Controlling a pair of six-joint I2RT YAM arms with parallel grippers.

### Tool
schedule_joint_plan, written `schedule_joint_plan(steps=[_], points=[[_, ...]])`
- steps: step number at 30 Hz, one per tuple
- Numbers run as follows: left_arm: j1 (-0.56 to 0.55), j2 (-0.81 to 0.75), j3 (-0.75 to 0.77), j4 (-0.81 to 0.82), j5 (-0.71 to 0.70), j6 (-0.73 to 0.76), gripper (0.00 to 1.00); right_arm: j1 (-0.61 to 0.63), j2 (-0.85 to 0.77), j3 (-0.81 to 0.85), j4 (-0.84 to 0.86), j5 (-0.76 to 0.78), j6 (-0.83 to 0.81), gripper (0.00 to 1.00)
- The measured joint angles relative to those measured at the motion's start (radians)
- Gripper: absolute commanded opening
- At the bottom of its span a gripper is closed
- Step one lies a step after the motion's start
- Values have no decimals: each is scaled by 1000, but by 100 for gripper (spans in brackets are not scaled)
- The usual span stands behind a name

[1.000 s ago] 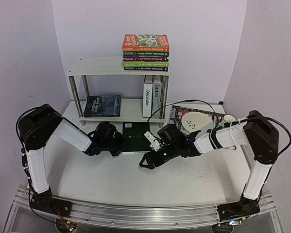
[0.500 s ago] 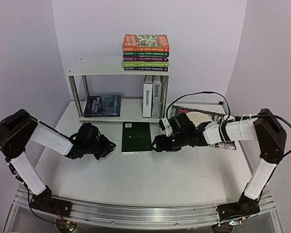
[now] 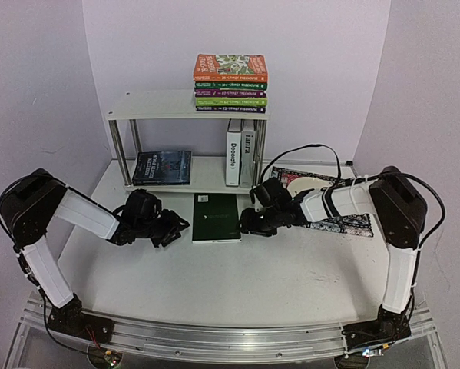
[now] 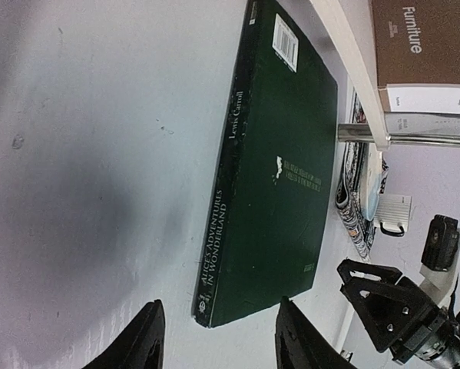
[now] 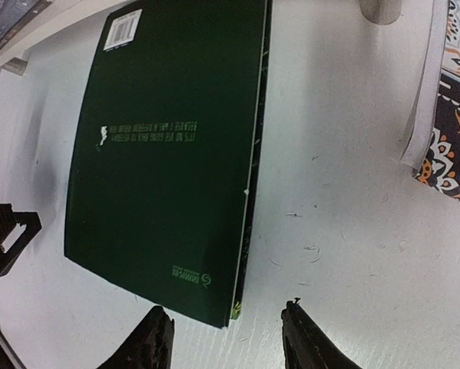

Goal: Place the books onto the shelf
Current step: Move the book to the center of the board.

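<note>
Book (image 3: 217, 217) lies flat (spine leftward), lengthwise toward shelf (image 3: 157, 105).

Bright, even, diffuse light; overhead view sharp. Left wrist view: broad soft shadow on table (image 4: 68, 215).

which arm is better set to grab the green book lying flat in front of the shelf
Right, probably. The right hand sits at the page edge of the green book, open jaws lined up with its near corner. The left hand is also open but stands a gap off the spine.
</note>
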Motion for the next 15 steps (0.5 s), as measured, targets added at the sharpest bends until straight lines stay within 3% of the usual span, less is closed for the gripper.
schedule_joint_plan(steps=[7, 15], points=[[0, 102, 66, 3, 71, 19, 44, -7, 64, 19, -3, -21, 14, 45], [-2, 157, 120, 1, 123, 40, 32, -7, 113, 64, 13, -118, 13, 23]])
